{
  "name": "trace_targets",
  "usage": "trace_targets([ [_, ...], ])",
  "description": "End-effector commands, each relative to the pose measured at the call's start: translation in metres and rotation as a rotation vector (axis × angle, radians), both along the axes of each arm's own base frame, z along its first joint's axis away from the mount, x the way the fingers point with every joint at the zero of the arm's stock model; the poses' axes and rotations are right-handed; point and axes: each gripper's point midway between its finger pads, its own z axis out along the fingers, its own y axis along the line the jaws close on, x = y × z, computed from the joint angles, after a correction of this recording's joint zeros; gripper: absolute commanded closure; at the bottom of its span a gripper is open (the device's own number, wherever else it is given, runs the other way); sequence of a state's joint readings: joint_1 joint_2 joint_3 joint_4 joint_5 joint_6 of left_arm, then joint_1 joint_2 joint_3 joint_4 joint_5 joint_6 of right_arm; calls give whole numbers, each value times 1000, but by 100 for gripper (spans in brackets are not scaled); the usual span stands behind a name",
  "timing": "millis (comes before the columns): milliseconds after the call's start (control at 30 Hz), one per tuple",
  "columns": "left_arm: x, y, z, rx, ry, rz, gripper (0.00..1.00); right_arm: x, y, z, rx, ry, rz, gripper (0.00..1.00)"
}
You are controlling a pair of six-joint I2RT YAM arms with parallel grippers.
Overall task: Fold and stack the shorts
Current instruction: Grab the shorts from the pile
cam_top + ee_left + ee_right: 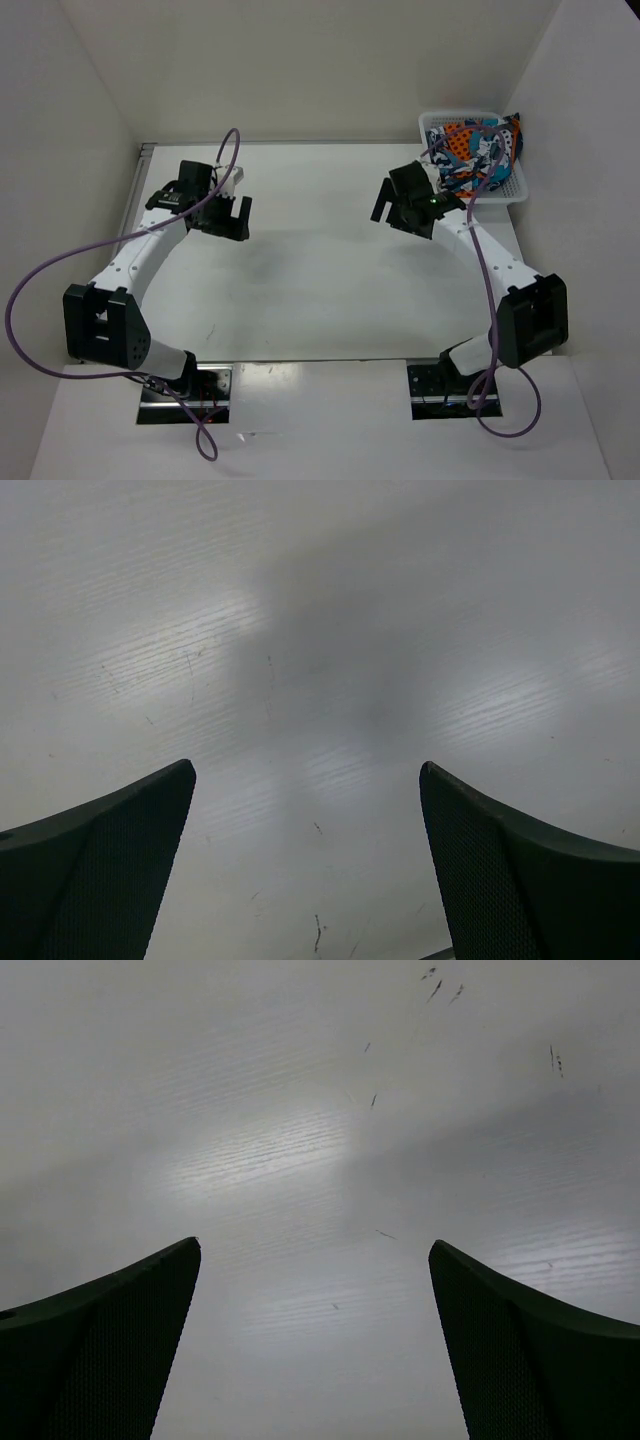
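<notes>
The left end effector point(232, 215) and the right end effector point(395, 210) are hovering over the bench point(320, 290) with fingers spread apart and empty, seemingly because the shorts point(478, 140) are lying bunched in the white mesh basket point(520, 190) at the far right, not yet fetched.

A white table point(320, 290) with a faint wood grain is enclosed on three sides by plain white panels: a back wall point(320, 60), a left wall point(50, 150) and a right wall point(590, 130). Soft patches of light are reflected on the table, and small dark scuffs point(436, 988) are seen in the wrist views.
</notes>
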State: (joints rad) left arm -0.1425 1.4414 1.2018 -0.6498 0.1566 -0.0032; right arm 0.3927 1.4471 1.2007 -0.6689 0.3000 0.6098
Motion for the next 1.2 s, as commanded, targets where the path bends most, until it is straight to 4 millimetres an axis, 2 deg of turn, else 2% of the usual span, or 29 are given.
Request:
trace_targets([
  [0, 2, -4, 2, -26, -18, -18, 0, 3, 1, 19, 21, -71, 18, 0],
  [100, 2, -4, 2, -26, -18, -18, 0, -2, 0, 25, 44, -101, 6, 0],
  [133, 2, -4, 2, -26, -18, -18, 0, -6, -4, 40, 54, -153, -3, 0],
  [167, 1, -4, 5, -27, -27, -18, 0, -11, -6, 40, 65, -165, -9, 0],
  [300, 0, -6, 6, -36, -34, -24, 0, -22, -24, 73, 70, -302, -43, 0],
  [467, -2, -6, -1, -35, -22, -24, 0, -36, -53, 77, 16, -324, -118, 0],
  [500, 0, -6, 0, -36, -31, -24, 0, -35, -59, 77, 12, -324, -138, 0],
  [567, -1, -8, 0, -45, -30, -31, 0, -28, -70, 91, 39, -368, -153, 0],
  [600, -1, -9, 0, -52, -29, -36, 0, -19, -99, 87, 26, -349, -232, 1],
  [633, -1, -9, 0, -52, -29, -36, 0, -13, -112, 84, 37, -323, -264, 3],
  [667, -1, -9, 0, -52, -29, -36, 0, -2, -119, 95, 67, -330, -257, 4],
  [700, -2, -11, 1, -59, -28, -41, 0, 9, -149, 76, 66, -261, -335, 4],
  [733, 0, -13, 4, -68, -36, -47, 0, 21, -160, 84, 89, -280, -351, 5],
  [800, 0, -13, 4, -68, -36, -47, 0, 37, -174, 79, 147, -269, -368, 8],
  [833, 0, -13, 1, -67, -27, -47, 0, 49, -193, 73, 175, -260, -415, 10],
  [900, -2, -12, 0, -66, -18, -47, 0, 65, -202, 67, 189, -241, -448, 14],
  [933, -2, -12, 0, -66, -17, -47, 0, 82, -208, 59, 188, -222, -466, 16],
  [967, -2, -12, 0, -66, -17, -47, 0, 88, -210, 52, 188, -200, -468, 16],
  [1000, -2, -12, 4, -67, -28, -47, 0, 100, -212, 58, 195, -217, -474, 17],
  [1033, -2, -12, 4, -67, -28, -47, 0, 108, -215, 40, 195, -177, -479, 19],
  [1067, -5, -12, 3, -65, -16, -47, 0, 116, -214, 38, 208, -179, -479, 21],
  [1100, -5, -12, 5, -66, -25, -47, 0, 126, -215, 43, 215, -202, -469, 24],
  [1167, -7, -10, 4, -57, -17, -40, 0, 138, -218, 29, 223, -182, -479, 30],
])
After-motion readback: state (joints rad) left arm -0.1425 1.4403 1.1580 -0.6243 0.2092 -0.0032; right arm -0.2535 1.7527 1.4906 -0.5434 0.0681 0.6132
